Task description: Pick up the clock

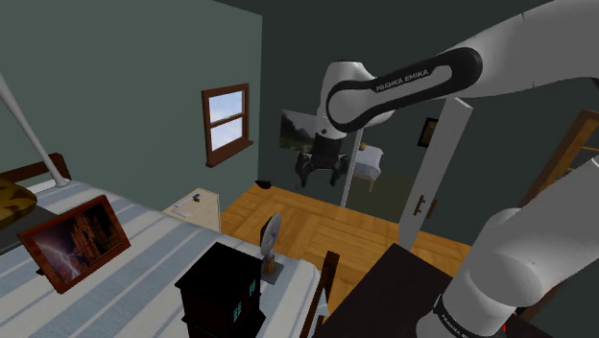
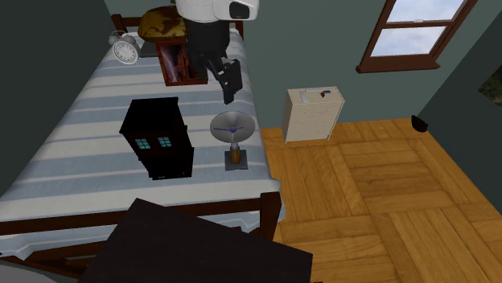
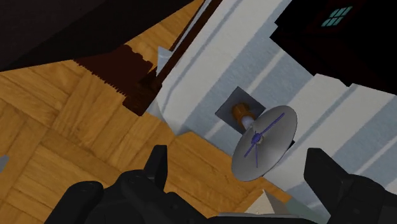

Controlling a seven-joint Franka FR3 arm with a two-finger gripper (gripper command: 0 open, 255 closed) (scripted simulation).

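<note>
The white alarm clock (image 2: 123,50) stands at the head end of the striped bed (image 2: 72,129), beside a framed picture (image 2: 167,71). The gripper (image 2: 211,76), fingers spread and empty, hovers high over the bed's floor-side edge above a dish ornament (image 2: 232,127), which suggests the approach step. Next it likely has to descend to the dish ornament; the air above the bed looks open.

A dark little cabinet (image 2: 158,138) with teal panes is standing on the striped bed (image 2: 72,161), near its foot end. A framed picture (image 1: 74,241) is resting further up the cover. Beside the bed, a cream chest of drawers (image 2: 314,114) is sitting on the wooden floor (image 2: 386,185), and a brown-framed window (image 1: 227,123) is showing sky.
</note>
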